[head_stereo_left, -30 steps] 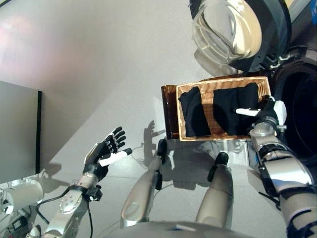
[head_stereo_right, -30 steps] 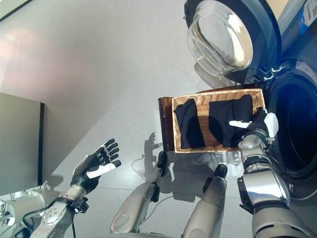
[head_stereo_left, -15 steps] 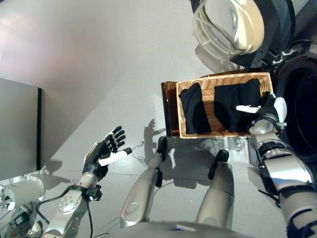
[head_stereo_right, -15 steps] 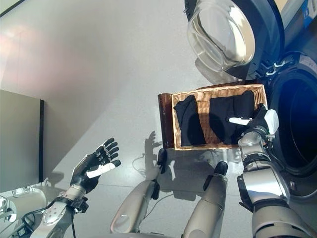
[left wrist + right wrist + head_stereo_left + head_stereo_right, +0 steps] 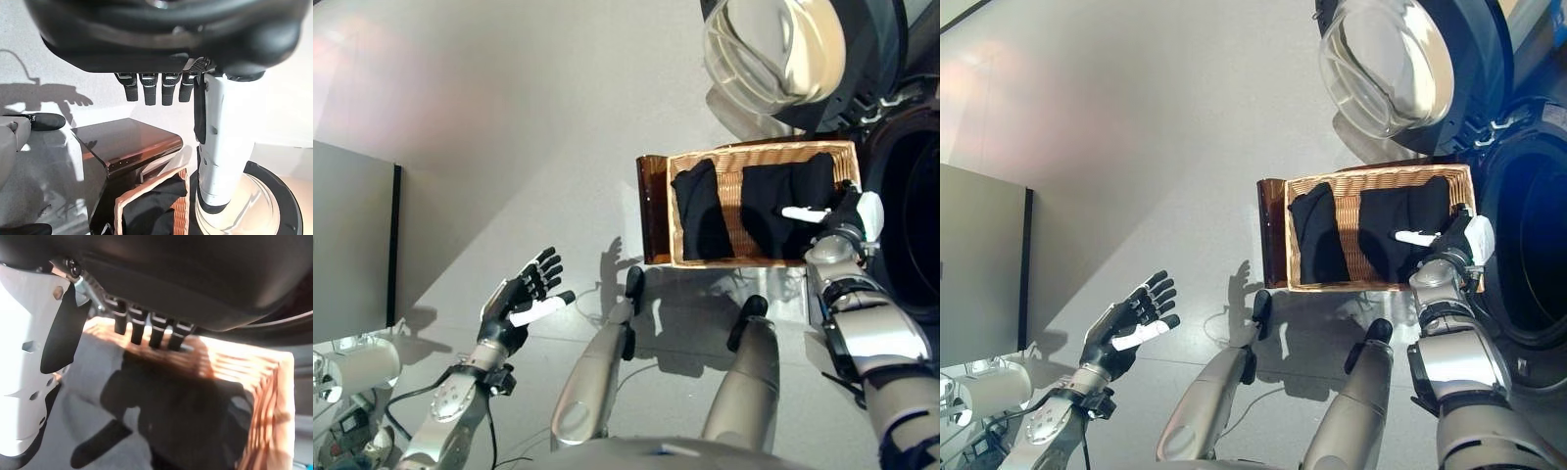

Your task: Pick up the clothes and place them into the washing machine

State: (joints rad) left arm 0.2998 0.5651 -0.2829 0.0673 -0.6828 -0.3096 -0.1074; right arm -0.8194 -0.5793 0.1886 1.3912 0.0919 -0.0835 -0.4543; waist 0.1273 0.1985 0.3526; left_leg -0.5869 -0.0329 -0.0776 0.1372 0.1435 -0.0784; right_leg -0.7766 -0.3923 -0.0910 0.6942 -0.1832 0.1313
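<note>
Two dark clothes lie in the wicker basket (image 5: 677,257): one bundle (image 5: 701,208) on the left half, a second dark garment (image 5: 773,201) on the right half, w/ bare weave showing between them. The basket sits on a dark brown stand (image 5: 651,208), right in front of the washing machine drum opening (image 5: 1533,245); the machine's round glass door (image 5: 773,49) is swung open above the basket.

Your right hand (image 5: 842,217) is over the basket's right end, above the second garment. Its wrist view shows fingers (image 5: 146,328) pointing down toward the cloth, fairly straight, thumb w/ white cover held out to the side, nothing gripped. Whether the fingertips touch the fabric, can't tell.

Your left hand (image 5: 521,299) is well apart from the basket, low on the left over bare floor, fingers spread, palm empty. Idle.

Progress, as I judge it: early. Door's already open, so that step needs no work. No cloth lifted yet, nothing visible inside the drum (interior is dark, so can't be sure). Left to do: close on the right garment, lift, carry into the drum, release, then repeat for the left bundle.

Labels/writing: none readable anywhere on the basket, stand or machine.
</note>
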